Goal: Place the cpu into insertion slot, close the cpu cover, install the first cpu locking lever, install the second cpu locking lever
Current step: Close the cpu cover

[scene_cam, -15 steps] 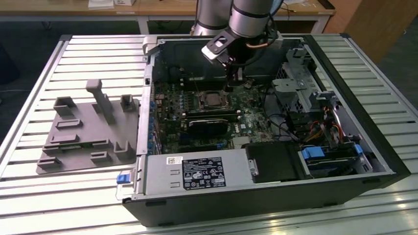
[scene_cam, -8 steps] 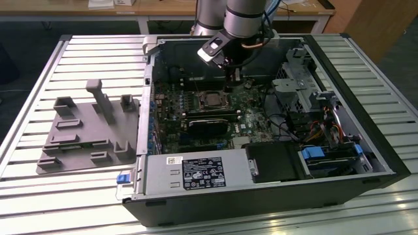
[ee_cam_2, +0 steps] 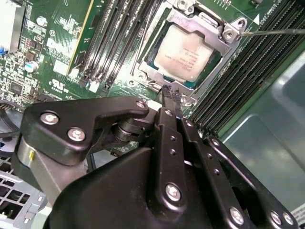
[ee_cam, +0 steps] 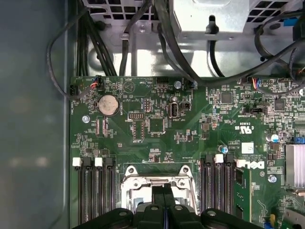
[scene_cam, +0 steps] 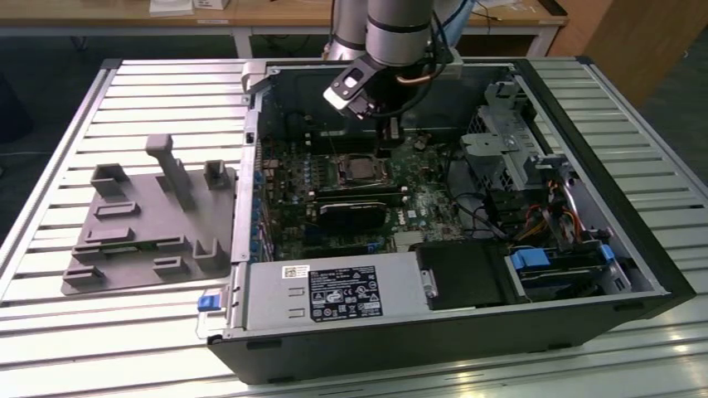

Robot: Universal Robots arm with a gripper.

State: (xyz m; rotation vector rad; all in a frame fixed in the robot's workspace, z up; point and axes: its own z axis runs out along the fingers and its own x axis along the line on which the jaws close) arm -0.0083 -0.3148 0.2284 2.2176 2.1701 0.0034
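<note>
The cpu [ee_cam_2: 183, 50], a dull silver square, lies in the insertion slot [scene_cam: 360, 170] on the green motherboard. The silver cpu cover [ee_cam_2: 223, 29] is folded down around it, and the chip shows through its window. A thin locking lever rod [ee_cam_2: 271, 32] sticks out from one socket corner over the memory slots. My gripper [ee_cam_2: 169, 93] is shut, its black fingertips pressed together at the socket's edge with nothing visible between them. In the first wrist view the gripper [ee_cam: 163, 195] hangs over the cover frame [ee_cam: 143, 182]. In the exterior view the gripper [scene_cam: 385, 137] stands just behind the socket.
The open computer case [scene_cam: 619, 249] lies on a slatted table. A grey fixture block [scene_cam: 149, 224] sits at the exterior view's left. A black heatsink block [scene_cam: 360, 211], a power supply [scene_cam: 332, 294] and a drive cage [scene_cam: 509, 141] with cables surround the socket. Memory slots [ee_cam_2: 119, 38] flank it.
</note>
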